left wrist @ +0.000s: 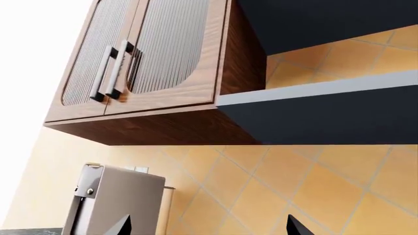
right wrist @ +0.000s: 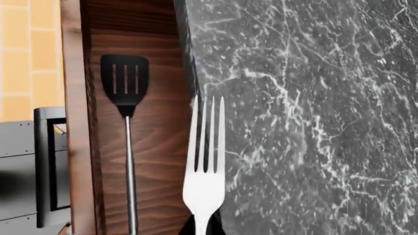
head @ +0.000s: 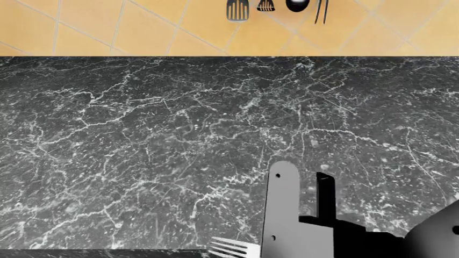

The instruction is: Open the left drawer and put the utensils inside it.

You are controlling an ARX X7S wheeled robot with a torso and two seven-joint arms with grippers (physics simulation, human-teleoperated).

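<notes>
Silver fork (right wrist: 205,161), four tines, sits clenched in the right gripper (right wrist: 203,226), poised over the open left drawer's (right wrist: 156,147) edge against the black marble counter (head: 143,140). Inside the drawer, beside the fork, lies the black slotted spatula (right wrist: 125,122), plenty of bare wood around it. Left gripper (left wrist: 209,227) points at wall cabinets (left wrist: 150,54); whether it's released I cannot tell.

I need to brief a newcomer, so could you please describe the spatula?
Find the open wooden drawer beside the marble countertop. The spatula lies flat inside it: black slotted head, long thin silver handle, unlike the all-silver fork nearby.
</notes>
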